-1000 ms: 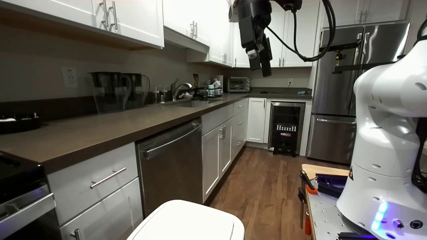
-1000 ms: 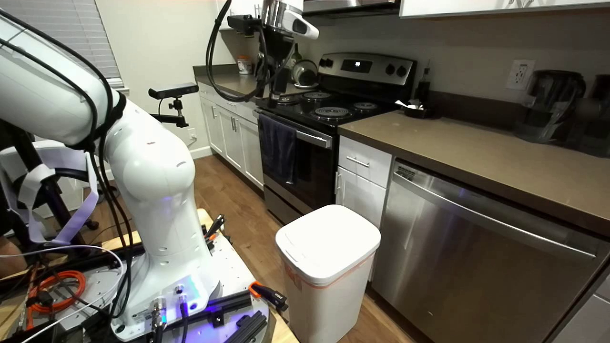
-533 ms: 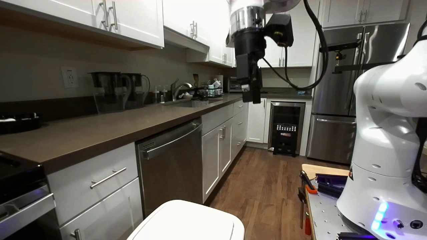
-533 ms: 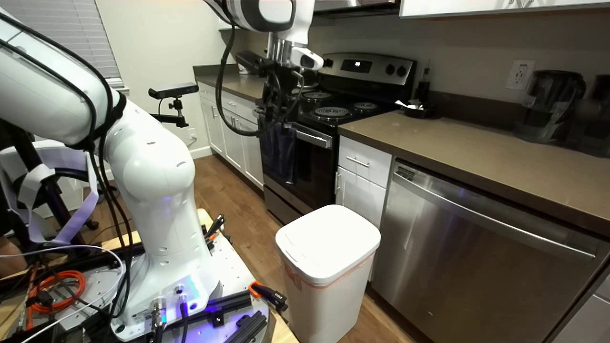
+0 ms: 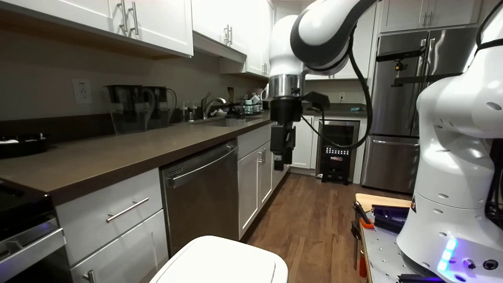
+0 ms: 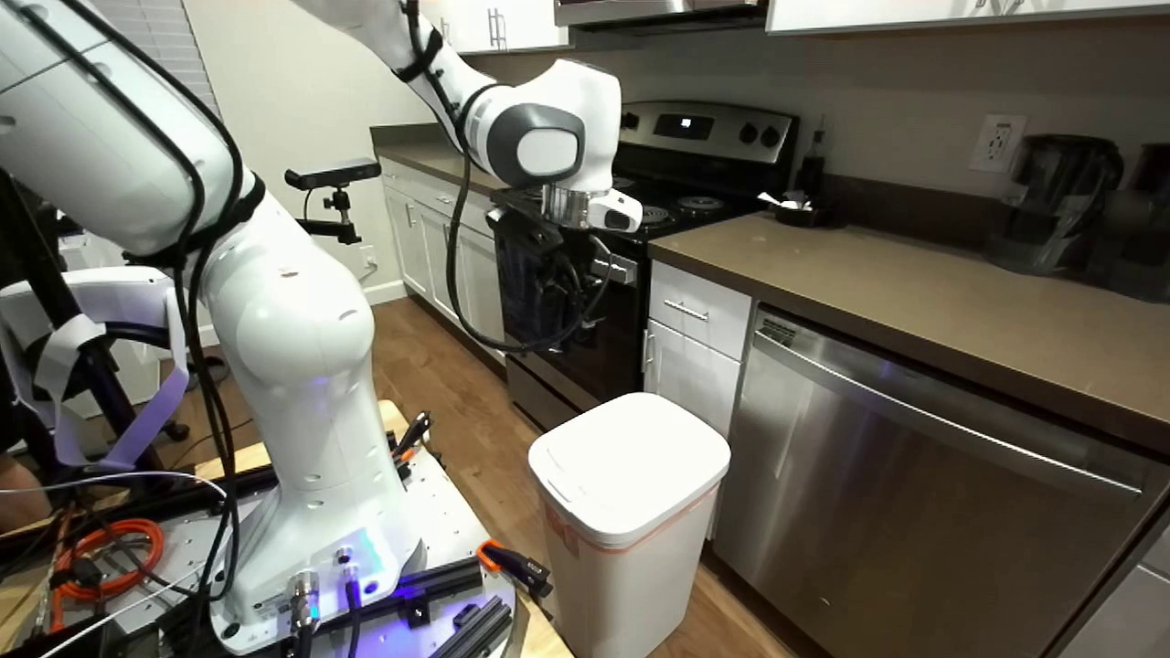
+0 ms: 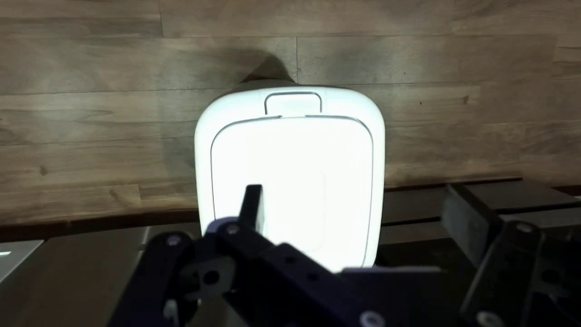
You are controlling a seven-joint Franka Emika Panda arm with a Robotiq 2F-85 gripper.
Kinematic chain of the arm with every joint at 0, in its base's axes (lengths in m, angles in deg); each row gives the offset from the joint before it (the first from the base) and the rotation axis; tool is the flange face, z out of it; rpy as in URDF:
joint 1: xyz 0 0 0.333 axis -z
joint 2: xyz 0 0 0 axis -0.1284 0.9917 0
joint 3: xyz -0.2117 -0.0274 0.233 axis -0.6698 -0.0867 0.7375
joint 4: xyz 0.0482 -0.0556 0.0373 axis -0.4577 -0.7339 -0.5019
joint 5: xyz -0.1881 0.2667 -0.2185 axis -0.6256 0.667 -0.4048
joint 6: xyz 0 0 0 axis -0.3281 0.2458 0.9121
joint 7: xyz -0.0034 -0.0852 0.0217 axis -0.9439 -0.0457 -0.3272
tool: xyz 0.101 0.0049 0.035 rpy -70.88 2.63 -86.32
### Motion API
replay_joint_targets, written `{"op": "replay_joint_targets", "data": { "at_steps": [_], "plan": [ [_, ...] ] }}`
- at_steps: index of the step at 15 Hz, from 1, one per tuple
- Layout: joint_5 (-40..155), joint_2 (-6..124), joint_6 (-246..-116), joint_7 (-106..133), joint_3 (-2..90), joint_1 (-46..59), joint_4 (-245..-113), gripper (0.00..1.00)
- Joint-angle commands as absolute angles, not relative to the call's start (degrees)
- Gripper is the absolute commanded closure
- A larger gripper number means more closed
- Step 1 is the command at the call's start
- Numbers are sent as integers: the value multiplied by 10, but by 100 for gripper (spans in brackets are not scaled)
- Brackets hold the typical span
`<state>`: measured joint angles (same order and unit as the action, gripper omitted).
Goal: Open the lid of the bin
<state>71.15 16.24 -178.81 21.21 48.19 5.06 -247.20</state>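
The white bin [image 6: 631, 594] stands on the floor, its flat white lid [image 6: 631, 466] lying shut on top. The lid also shows in an exterior view [image 5: 232, 261], cut off by the lower edge, and from above in the wrist view [image 7: 290, 154], overexposed. A small rectangular tab [image 7: 292, 104] sits in the rim at the lid's far edge. My gripper [image 7: 357, 204] is open and empty, its fingers wide apart. It points down and hangs above the bin's height, apart from the lid. In an exterior view the gripper [image 5: 283, 163] shows dark; its fingertips are hard to make out against the oven.
The steel dishwasher [image 6: 914, 493], white cabinets and brown counter [image 6: 868, 283] run beside the bin. The black stove [image 6: 631, 215] stands behind the arm. The robot's table [image 6: 448, 512], with tools and black rails, is on the bin's other side. A cable loop [image 6: 466, 302] hangs from the wrist.
The arm has come down from high up, bringing the gripper lower and a little closer to the bin. The gripper has turned to point straight down. The bin and lid have not moved.
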Motion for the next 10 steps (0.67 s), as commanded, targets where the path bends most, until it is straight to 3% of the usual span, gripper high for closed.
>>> {"op": "replay_joint_targets", "data": {
  "at_steps": [1,9,10],
  "plan": [
    [727,286,-1901,258,466,34,-2472,0],
    [822,486,-2030,330,503,16,-2466,0],
    [837,507,-2047,341,517,20,-2464,4]
  ]
}}
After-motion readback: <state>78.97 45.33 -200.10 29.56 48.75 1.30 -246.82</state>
